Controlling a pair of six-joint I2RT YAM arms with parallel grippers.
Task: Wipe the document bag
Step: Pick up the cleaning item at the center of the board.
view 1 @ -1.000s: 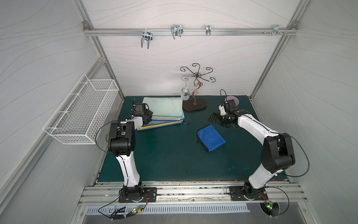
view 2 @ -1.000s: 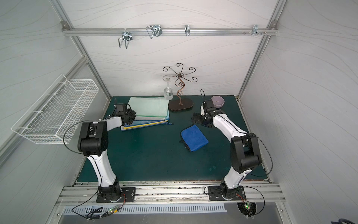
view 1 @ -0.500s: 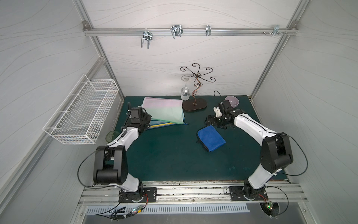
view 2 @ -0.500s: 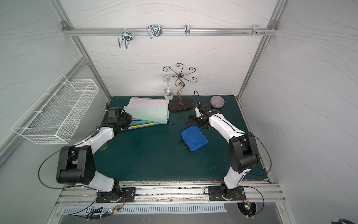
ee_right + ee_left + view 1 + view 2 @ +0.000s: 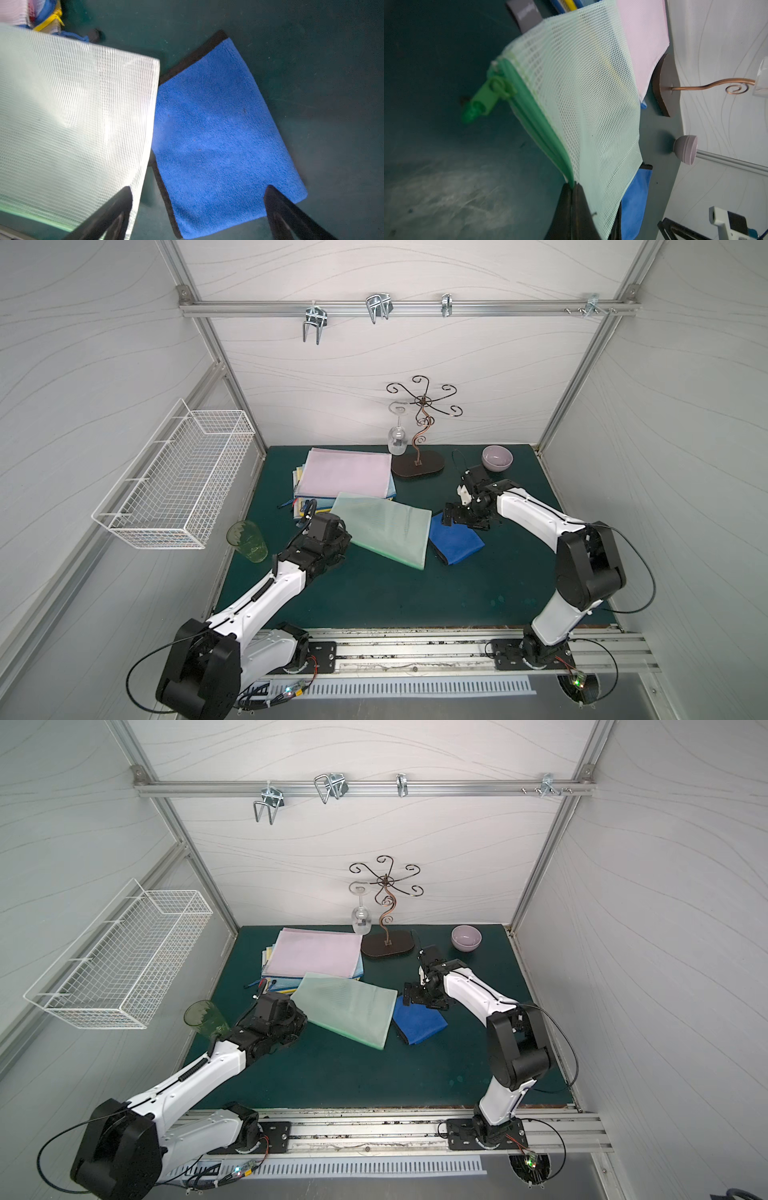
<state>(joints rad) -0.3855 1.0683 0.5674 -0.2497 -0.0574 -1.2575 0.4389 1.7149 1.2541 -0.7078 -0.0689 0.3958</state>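
The document bag [image 5: 384, 529] [image 5: 349, 1009] is pale green mesh with a green zip edge [image 5: 542, 128]. It hangs tilted over the middle of the mat, and its far edge overlaps the blue cloth [image 5: 459, 545] [image 5: 422, 1025]. My left gripper [image 5: 344, 540] [image 5: 574, 187] is shut on the bag's zip edge. My right gripper [image 5: 459, 522] [image 5: 198, 188] hovers open just above the cloth [image 5: 218, 135], one finger over the bag's edge [image 5: 72, 114], the other over the cloth's corner.
A stack of document bags with a pink one on top [image 5: 345, 472] lies at the back left. To its right stands a scrolled glass stand [image 5: 417, 464] with a hanging wine glass [image 5: 397, 439]. A purple bowl [image 5: 497, 457], a green cup [image 5: 247, 541] and a wall-mounted wire basket [image 5: 178, 481] are also here.
My left arm has drawn the green bag off the stack, forward and toward the middle, uncovering the pink bag. My right gripper has shifted down and forward over the blue cloth, still open.
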